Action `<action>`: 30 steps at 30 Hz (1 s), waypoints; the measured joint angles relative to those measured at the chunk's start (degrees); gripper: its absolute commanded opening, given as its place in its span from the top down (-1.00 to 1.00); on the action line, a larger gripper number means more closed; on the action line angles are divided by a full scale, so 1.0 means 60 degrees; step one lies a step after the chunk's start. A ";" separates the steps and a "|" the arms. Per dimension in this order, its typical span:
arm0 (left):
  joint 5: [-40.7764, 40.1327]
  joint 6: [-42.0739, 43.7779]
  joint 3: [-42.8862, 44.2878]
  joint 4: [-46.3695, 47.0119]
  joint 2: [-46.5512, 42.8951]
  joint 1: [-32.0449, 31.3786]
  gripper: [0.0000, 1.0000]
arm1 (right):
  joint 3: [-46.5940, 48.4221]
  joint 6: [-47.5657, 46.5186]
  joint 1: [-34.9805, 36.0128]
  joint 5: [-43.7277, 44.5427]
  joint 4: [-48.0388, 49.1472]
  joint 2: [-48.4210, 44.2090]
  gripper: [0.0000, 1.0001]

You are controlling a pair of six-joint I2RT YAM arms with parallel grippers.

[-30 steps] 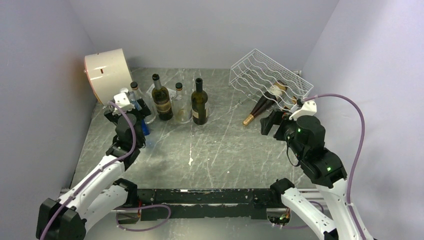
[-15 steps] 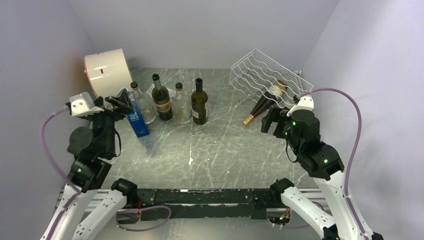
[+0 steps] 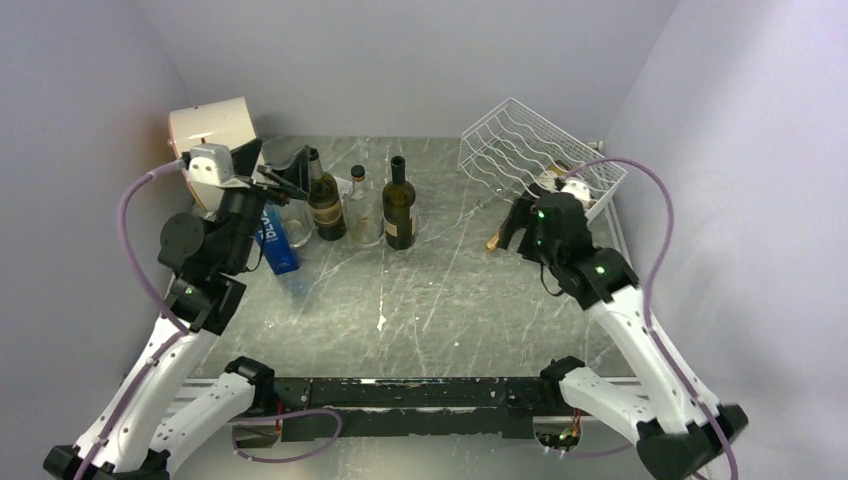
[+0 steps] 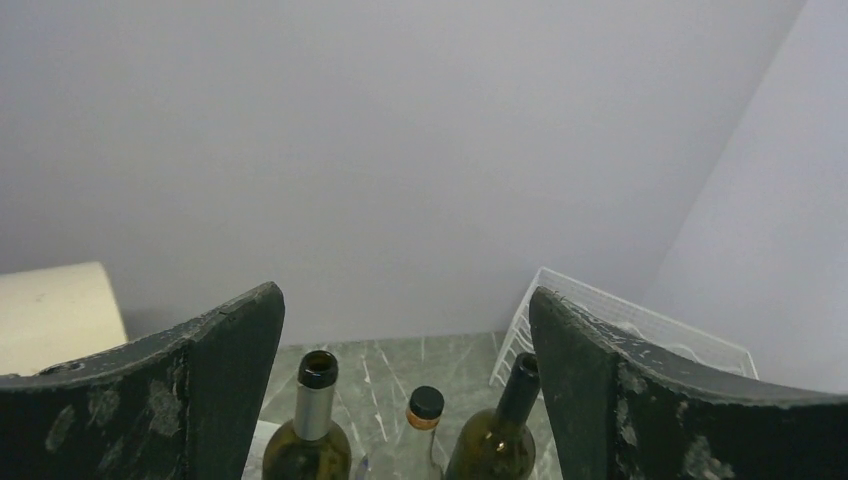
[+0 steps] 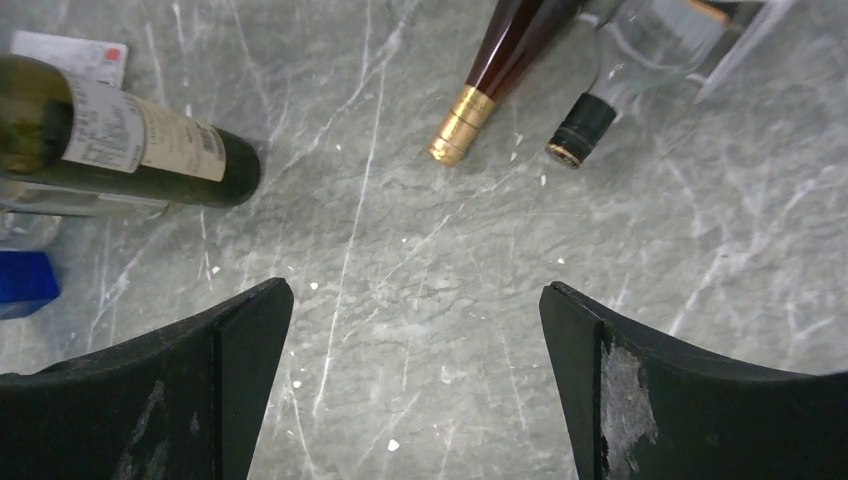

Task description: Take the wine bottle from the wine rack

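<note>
The white wire wine rack (image 3: 540,150) stands tilted at the back right. A dark red wine bottle lies in its lowest row, and its gold-foil neck (image 3: 494,241) pokes out onto the table. In the right wrist view the gold neck (image 5: 462,122) lies beside a clear bottle's black-capped neck (image 5: 580,130). My right gripper (image 3: 518,222) is open and empty, hovering above the table just in front of these necks (image 5: 415,380). My left gripper (image 3: 288,178) is open and empty, raised over the standing bottles at the back left (image 4: 405,390). The rack's corner (image 4: 620,320) shows in the left wrist view.
A cream drum (image 3: 212,135) lies at the back left. Standing bottles form a row beside a blue carton (image 3: 272,240): a green one with a foil neck (image 3: 324,200), a small clear one (image 3: 359,205) and a dark green one (image 3: 399,205). Grey walls close three sides.
My left arm has risen and swung towards the back, lifting its gripper above the bottle row. My right arm has moved slightly down and left, over the necks sticking out of the rack.
</note>
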 measured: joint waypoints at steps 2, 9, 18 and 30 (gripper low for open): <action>0.0350 0.0036 -0.0040 0.0095 0.0229 0.0000 -0.89 | -0.0211 0.0211 0.0000 -0.0135 0.0401 0.0594 -1.00; 0.1169 0.0433 -0.1038 0.0637 0.0076 0.0000 -0.75 | -0.0455 0.0688 0.0000 -0.0357 0.2164 0.2874 -1.00; 0.1377 0.0827 -0.1636 0.0827 -0.0317 0.0000 -0.72 | 0.0350 0.2255 -0.0211 0.1115 0.4823 0.7249 -0.99; 0.1071 0.1111 -0.1770 0.0907 -0.0200 0.0000 -0.99 | 0.2313 0.3122 -0.0663 0.1687 0.6145 1.0138 -0.89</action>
